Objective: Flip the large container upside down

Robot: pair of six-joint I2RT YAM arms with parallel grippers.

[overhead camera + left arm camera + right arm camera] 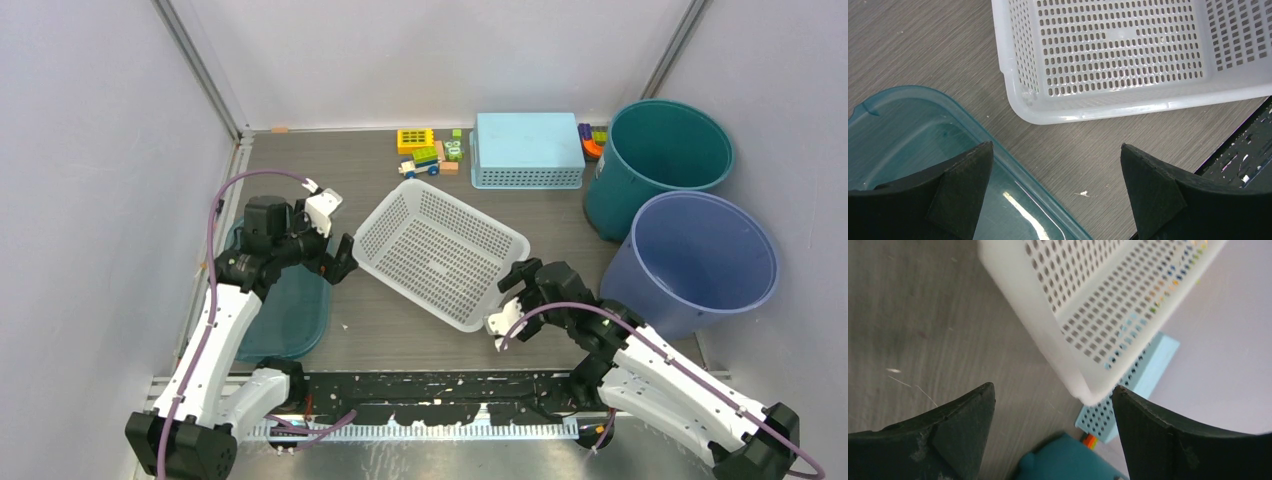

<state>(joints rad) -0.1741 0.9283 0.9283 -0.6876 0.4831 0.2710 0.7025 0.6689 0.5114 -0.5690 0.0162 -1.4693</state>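
Note:
The large white perforated basket [440,255] sits open side up in the middle of the table, turned diagonally. My left gripper [345,258] is open and empty just off the basket's left corner, apart from it. In the left wrist view the basket [1120,55] lies ahead of the open gripper [1057,165]. My right gripper [515,290] is open and empty at the basket's right corner. In the right wrist view the basket's rim corner [1088,305] hangs just above the gap of the open gripper [1053,400], close to the right finger.
A teal lid [290,310] lies under my left arm; it also shows in the left wrist view [923,140]. A light blue basket [527,150] and small toys [430,152] stand at the back. A teal bucket [655,160] and a blue bucket [695,260] stand at the right.

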